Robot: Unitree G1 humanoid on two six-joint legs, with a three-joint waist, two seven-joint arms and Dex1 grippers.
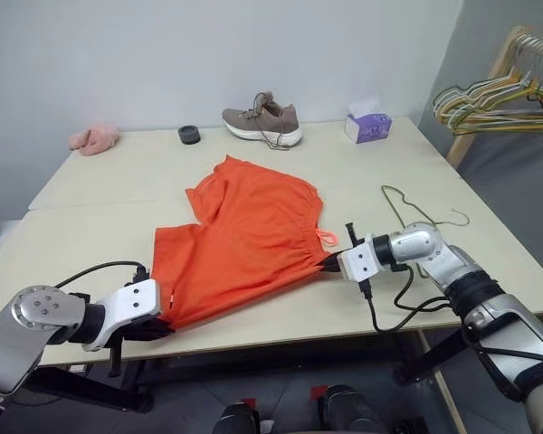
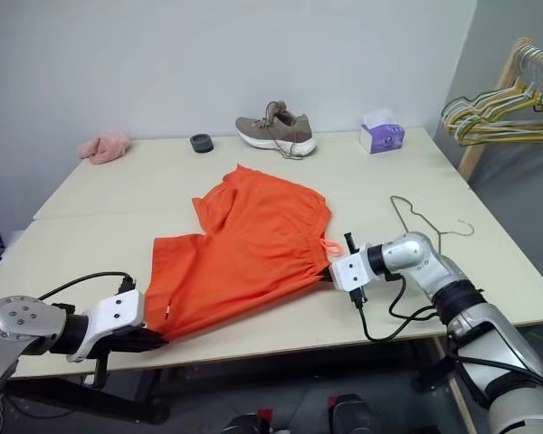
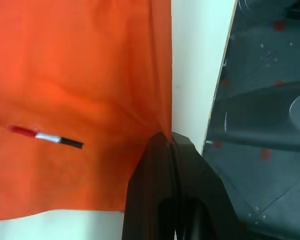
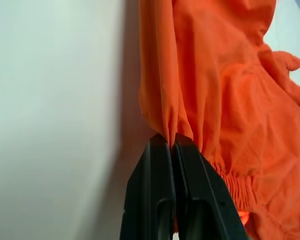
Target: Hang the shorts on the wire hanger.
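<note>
Shorts point(image 1: 244, 240) lie flat on the surface point(image 1: 100, 194), spanning between the two sets of jaws. Left gripper point(image 1: 163, 327) at the near-left corner of the shorts, by the surface's front edge; right gripper point(image 1: 330, 264) at the waistband end, on the right. Wire hanger point(image 1: 414, 210) on the surface just behind and right of the right jaws. Far behind both: shoe point(image 1: 263, 119) center, tissue box point(image 1: 367, 126) right, round puck point(image 1: 190, 135) and cloth point(image 1: 94, 138) left. Hanger bunch point(image 1: 493, 99) off the surface, far right.
</note>
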